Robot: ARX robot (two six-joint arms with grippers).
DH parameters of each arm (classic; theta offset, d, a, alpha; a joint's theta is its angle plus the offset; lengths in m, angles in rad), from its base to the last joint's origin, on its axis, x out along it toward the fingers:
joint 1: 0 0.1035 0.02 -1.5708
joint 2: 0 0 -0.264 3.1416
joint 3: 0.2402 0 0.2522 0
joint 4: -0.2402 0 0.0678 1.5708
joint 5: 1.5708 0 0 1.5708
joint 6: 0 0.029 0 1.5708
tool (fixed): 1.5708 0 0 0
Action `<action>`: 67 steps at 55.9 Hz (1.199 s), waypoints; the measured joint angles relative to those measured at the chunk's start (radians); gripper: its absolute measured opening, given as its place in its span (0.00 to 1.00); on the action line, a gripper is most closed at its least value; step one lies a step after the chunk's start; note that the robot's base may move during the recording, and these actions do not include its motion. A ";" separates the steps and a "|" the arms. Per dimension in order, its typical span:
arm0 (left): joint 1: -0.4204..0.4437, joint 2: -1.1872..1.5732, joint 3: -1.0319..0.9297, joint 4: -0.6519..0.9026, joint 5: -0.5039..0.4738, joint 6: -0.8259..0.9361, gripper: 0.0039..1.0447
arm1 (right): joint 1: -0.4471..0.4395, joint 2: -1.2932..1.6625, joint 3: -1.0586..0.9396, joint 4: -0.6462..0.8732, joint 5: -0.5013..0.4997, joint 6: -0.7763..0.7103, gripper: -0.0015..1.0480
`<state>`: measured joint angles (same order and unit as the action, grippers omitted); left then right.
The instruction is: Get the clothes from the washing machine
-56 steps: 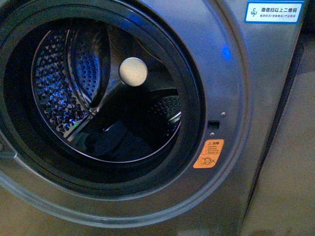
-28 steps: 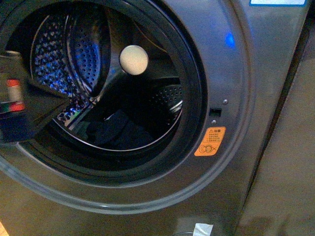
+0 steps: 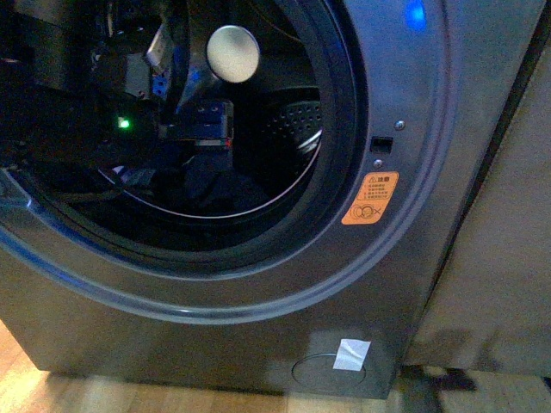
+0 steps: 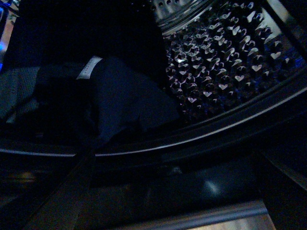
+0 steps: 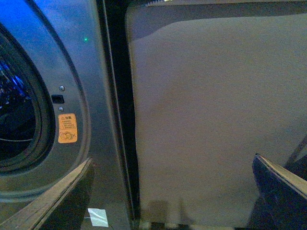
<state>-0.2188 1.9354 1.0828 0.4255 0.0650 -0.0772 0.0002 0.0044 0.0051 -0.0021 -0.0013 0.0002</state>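
Right hand (image 5: 172, 160) is nearest, out in front of it all, fingers (image 5: 57, 196) spread wide apart and aimed at the seam where the washing machine (image 3: 430, 172) meets the tan cabinet (image 5: 216, 120) beside it. The machine sits on a wood floor (image 3: 129, 397). Low on its grey front there's a round cap with a scrap of white tape (image 3: 351, 353) stuck on it. Orange sticker (image 3: 370, 199) is just right of the black porthole rim (image 3: 344, 129), with a small blue light (image 3: 415, 14) higher up.

Left arm is poked in through the porthole, green LED (image 3: 123, 124) glowing on it. The left hand (image 3: 202, 125) is inside the drum mouth, and it's too dark in there to tell if it's open or closed.

The clothes (image 4: 124, 96) are a navy heap at the bottom of the drum, below that hand, white label (image 4: 89, 67) showing, lying against the perforated steel wall (image 4: 216, 67). Can't tell if hand and fabric touch. Further in and higher up is a pale round disc (image 3: 232, 53).
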 joint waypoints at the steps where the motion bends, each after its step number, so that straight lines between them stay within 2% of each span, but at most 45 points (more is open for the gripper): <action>1: 0.001 0.019 0.023 -0.009 -0.003 0.004 0.94 | 0.000 0.000 0.000 0.000 0.000 0.000 0.93; 22: 0.021 0.358 0.475 -0.245 0.019 0.101 0.94 | 0.000 0.000 0.000 0.000 0.000 0.000 0.93; 30: 0.030 0.445 0.613 -0.273 -0.003 0.145 0.94 | 0.000 0.000 0.000 0.000 0.000 0.000 0.93; 43: 0.047 0.628 0.883 -0.359 -0.092 0.224 0.94 | 0.000 0.000 0.000 0.000 0.000 0.000 0.93; 49: 0.058 0.698 0.941 -0.415 -0.100 0.223 0.94 | 0.000 0.000 0.000 0.000 0.000 0.000 0.93; 56: 0.068 0.761 1.007 -0.512 -0.154 0.216 0.94 | 0.000 0.000 0.000 0.000 0.000 0.000 0.93; 67: 0.067 0.809 1.071 -0.562 -0.171 0.205 0.94 | 0.000 0.000 0.000 0.000 0.000 0.000 0.93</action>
<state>-0.1516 2.7449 2.1536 -0.1368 -0.1055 0.1276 0.0002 0.0044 0.0051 -0.0021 -0.0013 -0.0002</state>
